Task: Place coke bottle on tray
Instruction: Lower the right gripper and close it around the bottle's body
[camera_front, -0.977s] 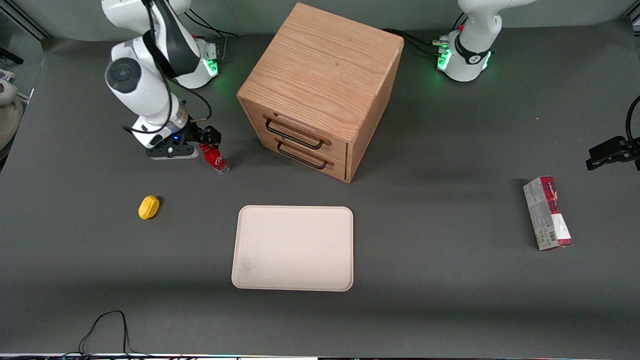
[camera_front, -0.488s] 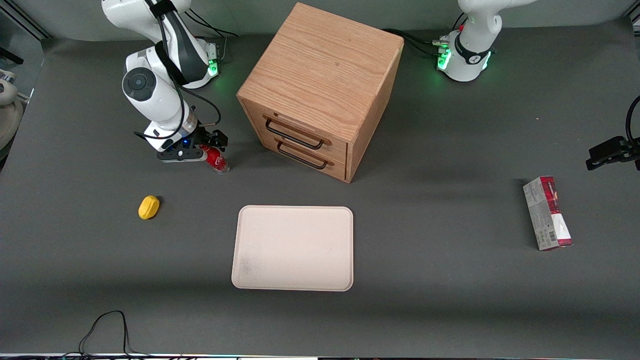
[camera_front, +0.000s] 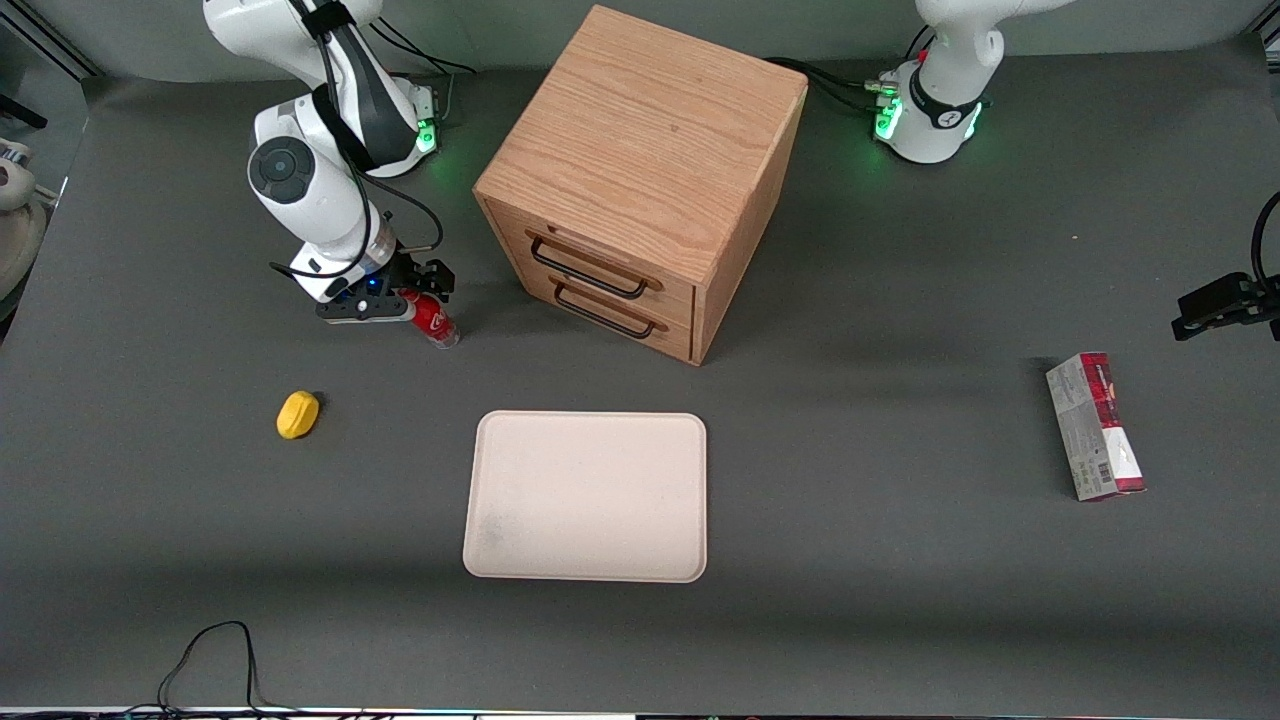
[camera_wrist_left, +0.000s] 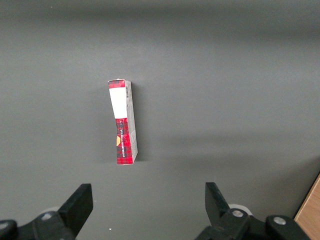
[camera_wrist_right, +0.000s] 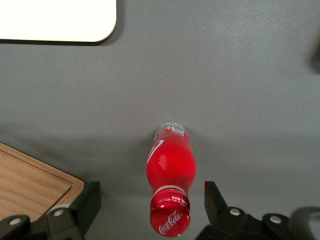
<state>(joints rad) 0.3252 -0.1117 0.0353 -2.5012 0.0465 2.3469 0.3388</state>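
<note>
The coke bottle (camera_front: 434, 322), small and red with a red cap, stands upright on the grey table beside the wooden drawer cabinet (camera_front: 640, 180). My gripper (camera_front: 408, 297) hangs just over its cap. In the right wrist view the bottle (camera_wrist_right: 170, 167) stands between the two open fingers (camera_wrist_right: 87, 202), nearer one finger than the other, and neither touches it. The cream-beige tray (camera_front: 586, 496) lies flat nearer the front camera than the bottle; one corner of it shows in the right wrist view (camera_wrist_right: 95, 25).
A yellow lemon-like object (camera_front: 297, 414) lies on the table nearer the front camera than my gripper. A red-and-grey carton (camera_front: 1095, 425) lies toward the parked arm's end; it also shows in the left wrist view (camera_wrist_left: 123, 122). A black cable (camera_front: 210, 660) loops at the table's front edge.
My gripper has come down a little over the bottle's cap. The bottle and the tray have not moved.
</note>
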